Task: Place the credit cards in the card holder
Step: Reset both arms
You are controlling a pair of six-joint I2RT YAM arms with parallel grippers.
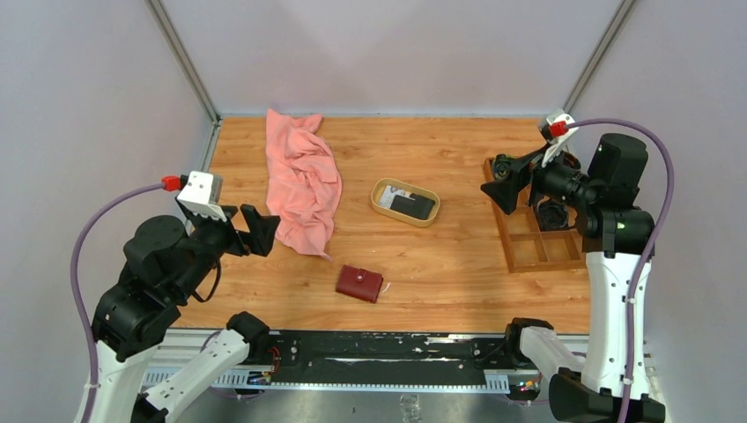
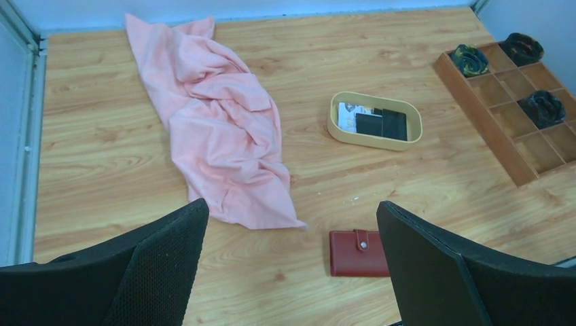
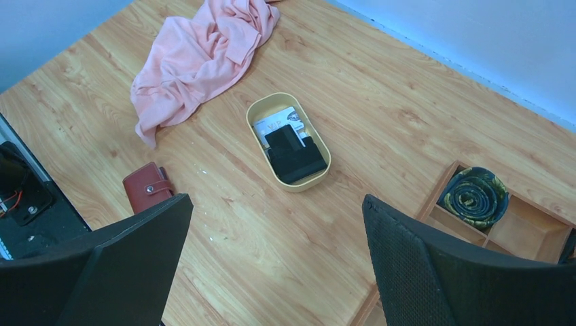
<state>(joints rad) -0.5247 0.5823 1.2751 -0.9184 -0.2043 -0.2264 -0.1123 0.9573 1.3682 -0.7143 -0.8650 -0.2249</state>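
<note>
The credit cards [image 1: 411, 206] lie stacked in an oval tan dish [image 1: 401, 218] at mid-table: black ones [image 2: 382, 125] on top of a white one with dark marks [image 2: 349, 114]. The right wrist view shows the same cards [image 3: 293, 156] inside the dish [image 3: 299, 185]. The card holder [image 1: 359, 284], a dark red wallet snapped closed, lies flat near the front edge [image 2: 358, 253] [image 3: 145, 187]. My left gripper [image 1: 249, 231] hovers open at the left, above the table [image 2: 291, 207]. At the right, above the tray, my right gripper [image 1: 500, 181] is raised and open with nothing in it [image 3: 277, 200].
A crumpled pink cloth [image 1: 301, 181] [image 2: 217, 129] [image 3: 197, 58] lies at the back left. A brown wooden compartment tray [image 1: 533, 251] [image 2: 496, 88] [image 3: 526, 234] stands at the right with rolled dark items [image 2: 470, 59] [image 3: 475, 193] in it. Walls enclose three sides.
</note>
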